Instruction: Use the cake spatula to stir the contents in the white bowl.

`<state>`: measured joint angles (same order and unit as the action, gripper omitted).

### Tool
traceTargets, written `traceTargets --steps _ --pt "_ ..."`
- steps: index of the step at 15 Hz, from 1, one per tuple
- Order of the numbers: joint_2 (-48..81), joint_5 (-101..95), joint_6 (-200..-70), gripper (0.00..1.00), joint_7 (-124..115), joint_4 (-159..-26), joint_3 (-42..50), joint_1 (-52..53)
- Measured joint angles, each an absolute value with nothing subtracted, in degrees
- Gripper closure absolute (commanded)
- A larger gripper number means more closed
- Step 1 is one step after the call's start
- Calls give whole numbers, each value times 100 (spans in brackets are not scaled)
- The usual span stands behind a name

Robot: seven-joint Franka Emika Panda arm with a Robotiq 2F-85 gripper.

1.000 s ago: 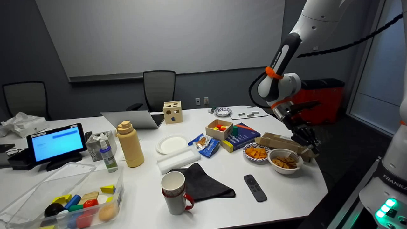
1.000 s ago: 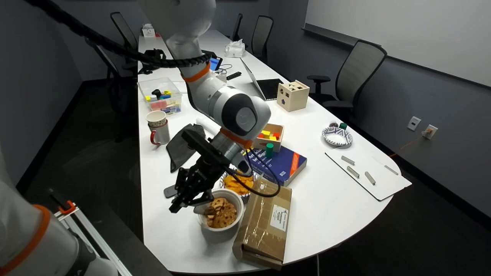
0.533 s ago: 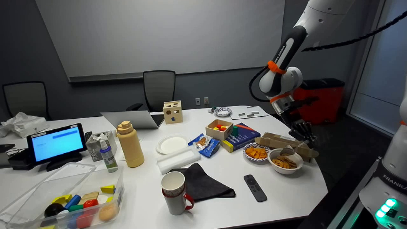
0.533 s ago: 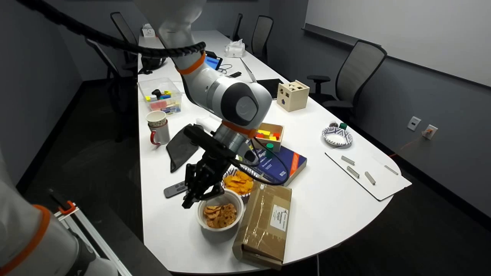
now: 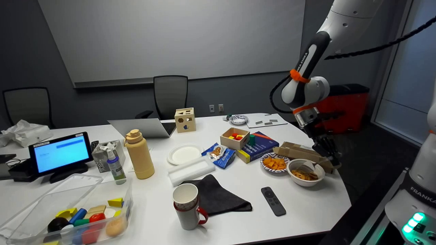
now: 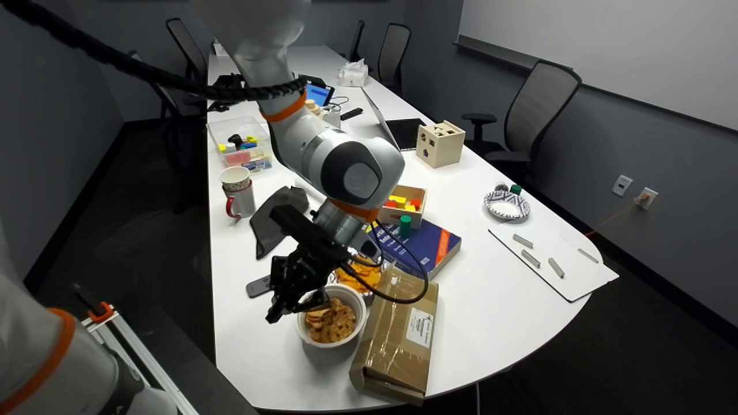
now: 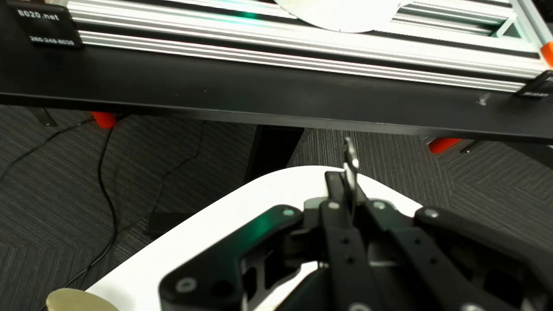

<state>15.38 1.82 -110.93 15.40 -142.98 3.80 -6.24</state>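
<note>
A: Is the claw [image 7: 349, 190] holding anything?

B: Yes. It is clamped around the thin metal handle of the cake spatula [image 7: 351, 166], which pokes out past its closed tips.

A: And the white bowl [image 5: 306, 183]?

B: Upright near the rounded end of the desk [image 6: 478, 323], with the smaller patterned bowl [image 5: 263, 164] just beside it and a cardboard box [image 6: 393, 328] alongside, reaching that end's edge.

A: Does the spatula touch the food [image 6: 337, 325]?

B: I can't tell. Its lower end shows only faintly inside the white bowl in an exterior view.

A: What else is hard to see?

B: The claw and arm [image 6: 346, 173] hide part of the patterned bowl and one end of the remote control [image 6: 258, 287] in an exterior view. At the bottom of the wrist view a pale shape [image 7: 80, 300] is cut off; I can't say what it is.

A: Any writing?

B: "EMIKA" reads on the arm, the word before it partly behind an orange band [image 5: 299, 76]. The base [image 5: 408, 200], cut off at the side, says "FRANKA". A black end cap [image 7: 48, 26] carries "8020.net" and "260-248-8030".

A: And the box's label [image 6: 420, 327]?

B: Too small to read. The title on the blue book [image 6: 424, 248] is only partly legible.
</note>
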Motion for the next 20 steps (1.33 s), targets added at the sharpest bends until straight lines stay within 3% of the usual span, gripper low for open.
traceTargets --steps 9,20 --pt "1688 -429 -10137 99 620 -14204 551 -622" --pt "1605 -498 -10974 99 -1 -14397 538 -548"
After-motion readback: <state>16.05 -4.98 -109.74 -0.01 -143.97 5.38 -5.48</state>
